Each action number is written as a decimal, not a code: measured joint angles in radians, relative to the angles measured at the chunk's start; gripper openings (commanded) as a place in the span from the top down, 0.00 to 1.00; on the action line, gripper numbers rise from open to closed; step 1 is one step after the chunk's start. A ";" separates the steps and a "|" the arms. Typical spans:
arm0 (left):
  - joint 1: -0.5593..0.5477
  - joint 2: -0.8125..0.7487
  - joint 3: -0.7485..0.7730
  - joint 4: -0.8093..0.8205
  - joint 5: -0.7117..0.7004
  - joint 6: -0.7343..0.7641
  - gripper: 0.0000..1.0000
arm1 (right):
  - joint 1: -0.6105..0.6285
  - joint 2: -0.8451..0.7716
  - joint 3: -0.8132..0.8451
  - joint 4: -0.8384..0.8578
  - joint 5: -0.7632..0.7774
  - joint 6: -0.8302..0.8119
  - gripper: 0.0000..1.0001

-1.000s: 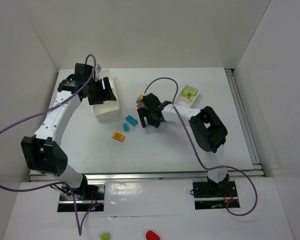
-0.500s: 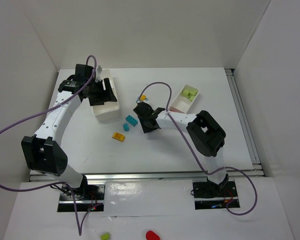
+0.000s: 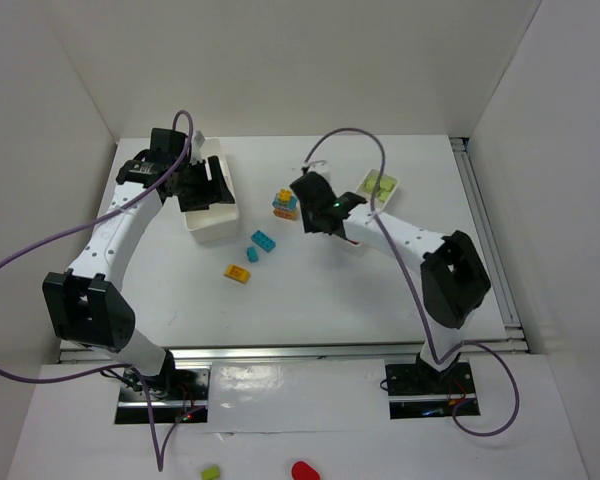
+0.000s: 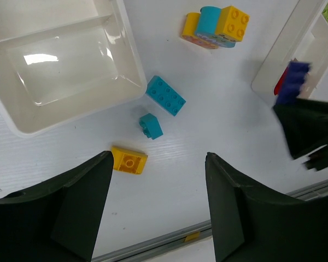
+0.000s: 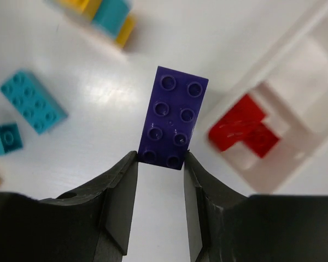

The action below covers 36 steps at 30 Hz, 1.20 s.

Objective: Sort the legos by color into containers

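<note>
**STATUS: PURPLE BRICK GRIPPED BESIDE THE DIVIDED TRAY**

**1. Right gripper.** The right gripper point(image 5: 160, 159) is clenched on a purple brick point(image 5: 173, 117). The brick is clamped across its two long sides at one end, with the studs turned toward the wrist camera. It is held above the bench point(image 3: 310, 290), just beside the long outer wall of the divided tray point(image 4: 284, 46). Red bricks point(image 5: 243, 131) are seen in the tray compartment nearest the purple brick. Lime bricks point(image 3: 378, 185) are seen in a compartment at the far end of the tray. In the left wrist view, the right gripper and its brick appear blurred.

**2. Left gripper.** The left gripper point(image 4: 158, 164) is released: the fingers are spread wide and nothing is held between them. It is held raised at the white bin point(image 4: 128, 52), on the left part of the bench.

**3. Loose bricks.** Four items are located on the bench between the white bin and the divided tray:

- A stacked cluster point(image 4: 216, 26) of yellow and cyan pieces is located farthest from the arm bases.
- A cyan brick point(image 4: 165, 95) is located near the corner of the white bin, studs up.
- A small cyan piece point(image 4: 151, 125) is located just beside the cyan brick, apart from it.
- A yellow brick point(image 4: 129, 161) is located near the small cyan piece, on the side toward the arm bases.
</note>
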 measured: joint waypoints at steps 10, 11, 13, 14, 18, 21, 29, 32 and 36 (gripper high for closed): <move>0.000 0.003 0.000 0.002 0.010 0.000 0.23 | -0.319 -0.044 -0.008 0.018 0.030 -0.016 0.68; 0.000 0.004 0.000 0.002 0.010 0.000 0.23 | -0.333 -0.027 -0.008 0.019 0.027 -0.019 0.68; 0.000 0.006 0.000 0.002 0.011 0.000 0.23 | -0.349 0.007 -0.008 0.023 0.019 -0.024 0.68; 0.000 0.006 0.000 0.002 0.011 0.000 0.23 | -0.354 0.022 -0.008 0.027 0.018 -0.029 0.68; -0.005 0.006 -0.016 0.012 0.011 0.000 0.16 | -0.371 0.079 -0.006 0.041 -0.001 -0.038 0.47; -0.017 0.006 -0.033 0.008 0.005 0.002 0.12 | -0.378 0.105 0.009 0.043 -0.007 -0.039 0.26; -0.068 0.003 -0.097 0.001 -0.059 0.018 0.20 | -0.370 0.084 0.039 0.046 -0.005 -0.039 0.26; -0.087 -0.010 -0.180 0.007 -0.099 0.016 0.22 | -0.341 0.011 0.024 0.048 -0.001 -0.034 0.26; -0.150 -0.040 -0.351 0.038 -0.144 -0.068 0.20 | -0.264 -0.116 -0.011 0.048 0.001 -0.019 0.25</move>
